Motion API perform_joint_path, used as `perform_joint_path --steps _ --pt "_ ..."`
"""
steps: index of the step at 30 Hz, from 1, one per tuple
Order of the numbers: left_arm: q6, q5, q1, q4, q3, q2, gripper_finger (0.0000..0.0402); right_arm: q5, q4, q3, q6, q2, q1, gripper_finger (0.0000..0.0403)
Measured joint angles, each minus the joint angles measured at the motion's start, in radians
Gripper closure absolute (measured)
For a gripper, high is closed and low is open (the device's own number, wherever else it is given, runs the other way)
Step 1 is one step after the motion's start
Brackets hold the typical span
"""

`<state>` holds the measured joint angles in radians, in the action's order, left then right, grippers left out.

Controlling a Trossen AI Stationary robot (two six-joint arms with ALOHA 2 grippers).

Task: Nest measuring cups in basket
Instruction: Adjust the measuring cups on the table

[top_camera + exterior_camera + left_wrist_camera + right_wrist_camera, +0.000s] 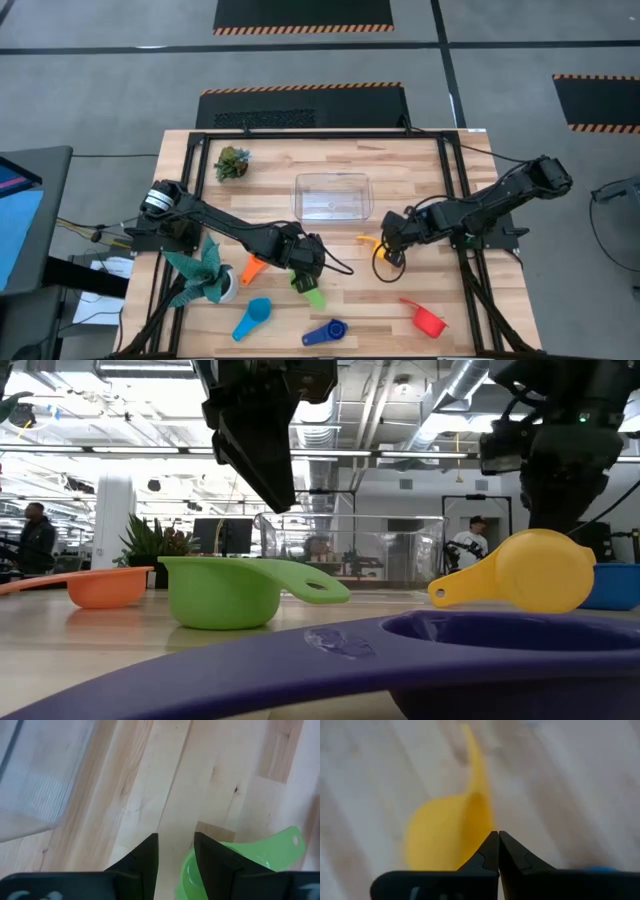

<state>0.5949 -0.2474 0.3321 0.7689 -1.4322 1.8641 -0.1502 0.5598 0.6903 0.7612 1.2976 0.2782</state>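
The clear basket [332, 195] stands at the table's middle, toward the far side. My left gripper [300, 255] [175, 857] hovers open just above the green cup [313, 293] [225, 590], which rests upright on the table; one finger stands over its rim. My right gripper [390, 245] [498, 836] is shut on the yellow cup [525, 572] [445, 835]. The orange cup [252, 268], light blue cup [252, 318], dark blue cup [327, 332] and red cup [430, 320] lie along the near side. My right gripper comes from above, pointing down, and its fingertips [490, 847] meet on the edge of the yellow cup's bowl [482, 820], away from the handle. The cup is tipped on its side, its handle [460, 588] pointing toward the table's left. Whether it clears the table cannot be told.
A teal leafy plant in a white pot [207, 275] stands beside my left arm near the orange cup. A small plant [232, 163] sits at the far left. A black frame [452, 190] edges the table. Bare wood lies between the basket and the cups.
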Motion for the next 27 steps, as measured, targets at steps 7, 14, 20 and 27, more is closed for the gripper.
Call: perform_joint_path --steps 7,14,20,27 --pt "0.000 -0.004 0.000 0.000 0.000 0.000 0.0288 0.097 -0.140 0.000 -0.010 -0.002 0.000 0.0376" --pt "0.000 -0.021 0.000 0.004 0.000 0.000 0.0288 0.176 -0.143 0.027 -0.005 -0.003 0.003 0.0384" --pt "-0.003 -0.170 0.000 0.011 0.000 0.000 0.0288 0.070 -0.146 0.085 -0.147 -0.003 -0.026 0.0376" --pt "-0.047 -0.256 0.000 0.037 0.002 -0.015 0.0288 0.042 -0.096 0.223 -0.252 -0.034 -0.090 0.0373"
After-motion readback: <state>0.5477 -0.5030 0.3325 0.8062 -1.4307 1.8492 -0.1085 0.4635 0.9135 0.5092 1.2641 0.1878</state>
